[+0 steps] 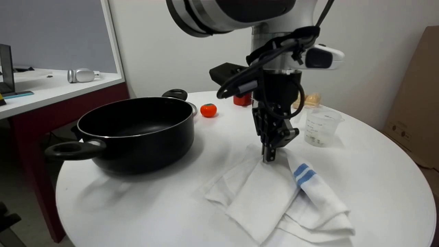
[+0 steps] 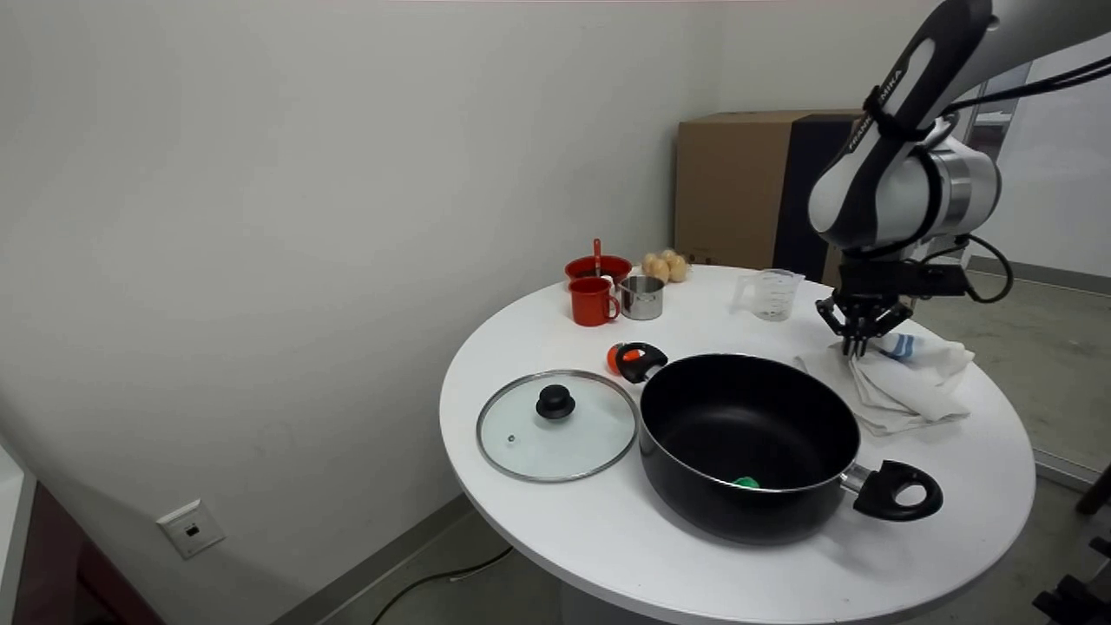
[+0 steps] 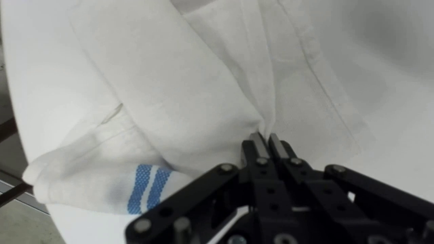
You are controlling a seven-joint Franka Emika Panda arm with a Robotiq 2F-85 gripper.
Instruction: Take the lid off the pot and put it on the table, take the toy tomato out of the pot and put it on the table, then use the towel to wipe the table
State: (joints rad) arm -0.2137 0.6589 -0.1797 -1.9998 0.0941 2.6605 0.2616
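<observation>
- Wrist view: my gripper (image 3: 265, 139) has its jaws a sliver apart, pinching a ridge of the towel (image 3: 176, 91); creases run into the pinch from 12 o'clock, blue stripes (image 3: 159, 186) sit at 8 o'clock
- Handling, my guess: towel is light, limp, soft, nothing to break; will bunch and trail rather than push flat, so drag it, don't shove
- Best hold: a thick gathered fold, several layers; a thin pinch could slip out under rubbing
- Tips look right down by the table (image 1: 147, 212), can't say whether they touch it
- In an exterior view the towel fans out from my tips between 4 and 8 o'clock; clear measuring jug (image 1: 320, 128) at 2 o'clock, worth steering round
- From the pot (image 1: 147, 151) there: toy tomato (image 1: 208, 110) at 2 o'clock, towel at 4 o'clock
- In an exterior view the lid (image 2: 557, 434) is at 9 o'clock of the pot
- lid and toy tomato both out on the table, so I read wiping as the step in hand
</observation>
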